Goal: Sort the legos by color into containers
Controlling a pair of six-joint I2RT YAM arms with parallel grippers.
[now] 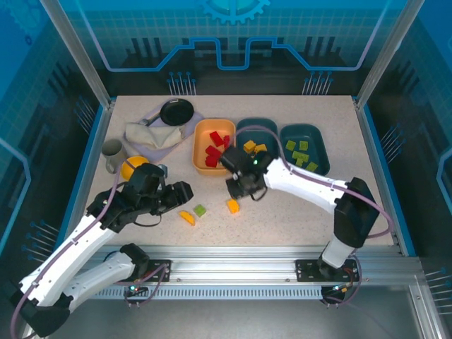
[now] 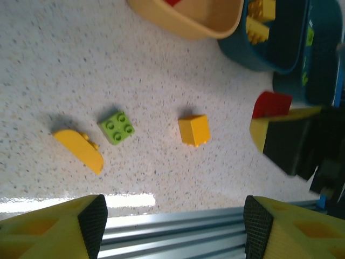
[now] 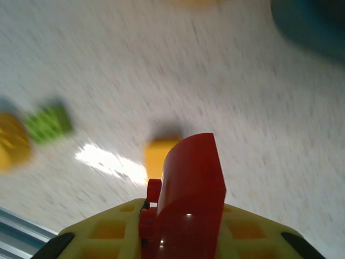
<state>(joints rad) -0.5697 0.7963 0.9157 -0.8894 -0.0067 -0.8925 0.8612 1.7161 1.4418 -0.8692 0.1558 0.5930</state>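
Right gripper (image 1: 237, 191) clamps red brick (image 3: 191, 189), near yellow brick (image 1: 232, 205) on table. Left gripper (image 2: 172, 216) spread wide, empty, near green brick (image 2: 117, 127). More reds sit in orange tray (image 1: 198, 141).

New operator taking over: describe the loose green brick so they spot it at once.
On the table, just nearer than the orange-yellow tray, three loose bricks lie in a row. The green brick is the middle one: square, four studs, between a curved yellow brick and a yellow block.
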